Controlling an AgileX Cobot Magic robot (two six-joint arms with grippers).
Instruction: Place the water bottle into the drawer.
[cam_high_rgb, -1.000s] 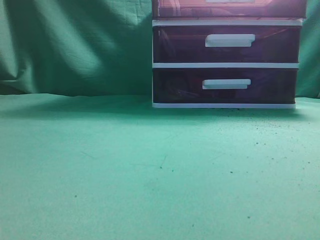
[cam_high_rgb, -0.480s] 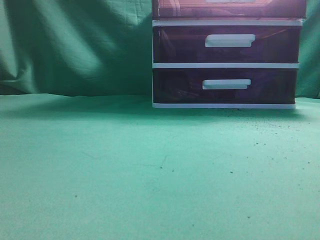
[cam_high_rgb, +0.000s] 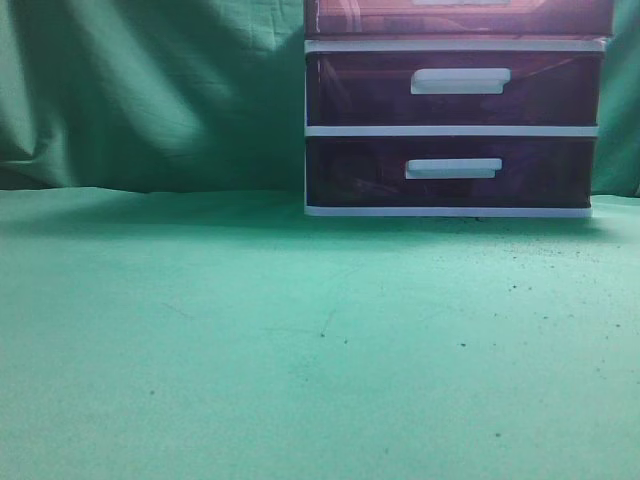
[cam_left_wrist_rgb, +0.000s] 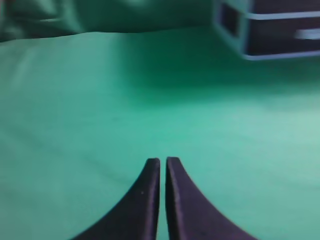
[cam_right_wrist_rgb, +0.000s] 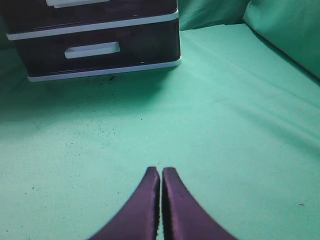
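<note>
The white-framed drawer unit (cam_high_rgb: 455, 130) stands at the back right of the green table. Its uppermost drawer (cam_high_rgb: 460, 16) is pushed in and cut off by the top edge of the exterior view. The middle drawer (cam_high_rgb: 455, 88) and lowest drawer (cam_high_rgb: 450, 172) are closed. No water bottle shows in any view. My left gripper (cam_left_wrist_rgb: 163, 161) is shut and empty over bare cloth, the unit (cam_left_wrist_rgb: 280, 30) far off at the upper right. My right gripper (cam_right_wrist_rgb: 161, 170) is shut and empty, the unit (cam_right_wrist_rgb: 95, 45) ahead at the upper left. Neither gripper shows in the exterior view.
Green cloth (cam_high_rgb: 250, 330) covers the table and hangs as a backdrop (cam_high_rgb: 150, 90) behind. Dark specks lie on the cloth in front of the unit (cam_right_wrist_rgb: 107, 132). A fold of cloth rises at the far right in the right wrist view (cam_right_wrist_rgb: 285, 35).
</note>
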